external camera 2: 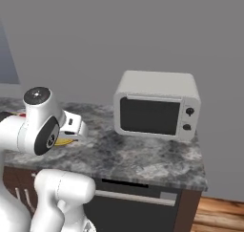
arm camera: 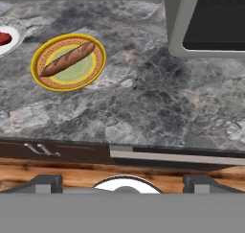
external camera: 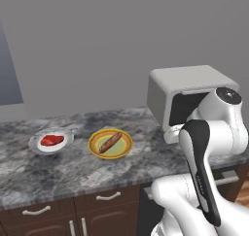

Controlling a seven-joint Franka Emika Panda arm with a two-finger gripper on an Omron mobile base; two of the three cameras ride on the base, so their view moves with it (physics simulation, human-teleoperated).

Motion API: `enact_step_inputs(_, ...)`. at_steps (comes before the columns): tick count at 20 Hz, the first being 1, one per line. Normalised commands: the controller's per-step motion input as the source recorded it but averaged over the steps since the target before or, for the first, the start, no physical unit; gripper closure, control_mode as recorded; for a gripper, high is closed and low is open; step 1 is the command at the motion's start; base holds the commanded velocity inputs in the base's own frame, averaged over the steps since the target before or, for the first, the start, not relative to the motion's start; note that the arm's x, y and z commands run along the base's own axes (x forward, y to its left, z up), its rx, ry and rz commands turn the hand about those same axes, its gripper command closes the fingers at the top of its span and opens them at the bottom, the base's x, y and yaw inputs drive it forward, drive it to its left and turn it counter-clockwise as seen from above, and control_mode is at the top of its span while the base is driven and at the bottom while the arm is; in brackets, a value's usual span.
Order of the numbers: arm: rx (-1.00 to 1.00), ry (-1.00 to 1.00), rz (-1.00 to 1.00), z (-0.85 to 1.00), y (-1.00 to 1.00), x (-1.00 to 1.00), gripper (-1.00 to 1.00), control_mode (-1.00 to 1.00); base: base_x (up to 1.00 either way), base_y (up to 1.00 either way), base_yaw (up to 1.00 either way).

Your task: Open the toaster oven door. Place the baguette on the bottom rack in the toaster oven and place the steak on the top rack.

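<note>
The light-grey toaster oven point(external camera: 194, 82) stands at the right of the counter, and its door point(external camera 2: 149, 115) with the dark glass window is shut. Both the bottom rack and the top rack are hidden behind it. To the oven's left the golden-brown baguette point(external camera: 110, 142) lies on a yellow-rimmed green plate point(external camera: 124, 150). Further left, the red steak point(external camera: 51, 140) rests on a white plate point(external camera: 36, 145). My gripper point(arm camera: 123, 183) hangs open and empty over the counter's front edge, looking down at the baguette point(arm camera: 68, 59) and the door's lower corner point(arm camera: 176, 35).
The grey marble counter point(external camera: 73, 172) ends just right of the oven point(external camera 2: 157, 104). Brown drawers with silver handles point(external camera: 108, 196) and a dark appliance front point(external camera 2: 138, 207) sit below it. A grey wall backs it. Wooden floor point(external camera 2: 219, 216) shows at the right.
</note>
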Motion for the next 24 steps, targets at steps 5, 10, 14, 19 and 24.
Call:
enact_step_inputs(5, 0.00, 0.00, 0.00, 0.00, 0.00, 0.00, -1.00, 1.00, -0.06, 0.19, 0.00)
enact_step_inputs(10, 0.00, 0.00, 0.02, 0.00, 0.00, 0.00, -1.00, -1.00, -0.01, 0.00, 0.00)
enact_step_inputs(14, 0.00, -0.01, 0.00, 0.00, -0.04, 0.00, -1.00, -1.00, 0.00, 0.00, 0.00)
enact_step_inputs(19, 0.05, -0.05, 0.00, 0.00, -0.20, 0.00, -1.00, -1.00, 0.00, 0.00, 0.00)
enact_step_inputs(24, 0.19, -0.06, -0.01, 0.00, -0.40, -0.02, -1.00, -1.00, 0.00, 0.00, 0.00)
